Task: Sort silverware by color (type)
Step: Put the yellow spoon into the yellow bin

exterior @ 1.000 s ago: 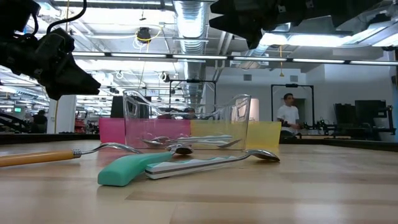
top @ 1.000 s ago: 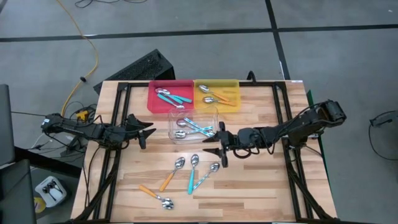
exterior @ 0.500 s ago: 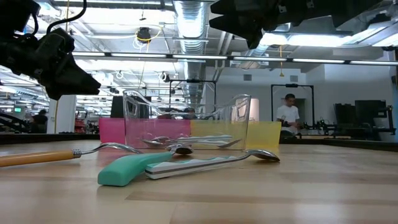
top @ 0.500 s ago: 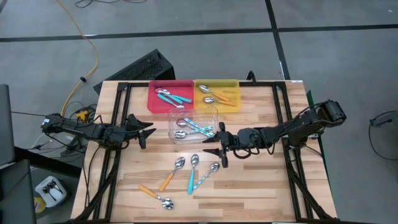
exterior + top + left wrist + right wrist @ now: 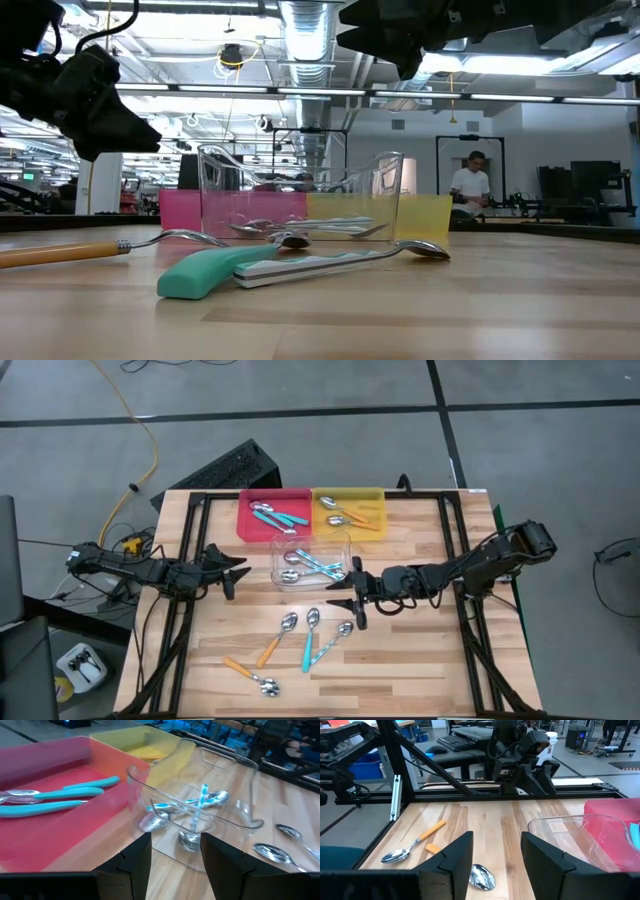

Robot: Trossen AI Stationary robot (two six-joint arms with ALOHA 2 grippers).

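Loose spoons: four are lying on the bare bench, nearest the front edge; two orange-handled, one teal, one pale blue
Front orange spoon: lying closest to the front edge, bowl pointing toward the right arm's side; a second orange one is lying just behind it
Teal spoon: lying with its long axis running front to back, bowl toward the trays; the pale blue spoon is slanting beside it
Right hand: hovering open and empty just behind the loose spoons, its fingers pointing across the bench toward the left arm; judged the nearer hand to the teal and pale blue spoons
Left hand: hovering open and empty near the left edge, farther from the loose group, pointing toward the clear tray
Clear tray: sitting mid-bench, holding about three pale blue spoons, crossing each other so the count is uncertain
Red tray: sitting at the back, holding three teal spoons
Yellow tray: sitting beside the red one, touching it, holding two orange spoons
Person: standing far off in the room behind
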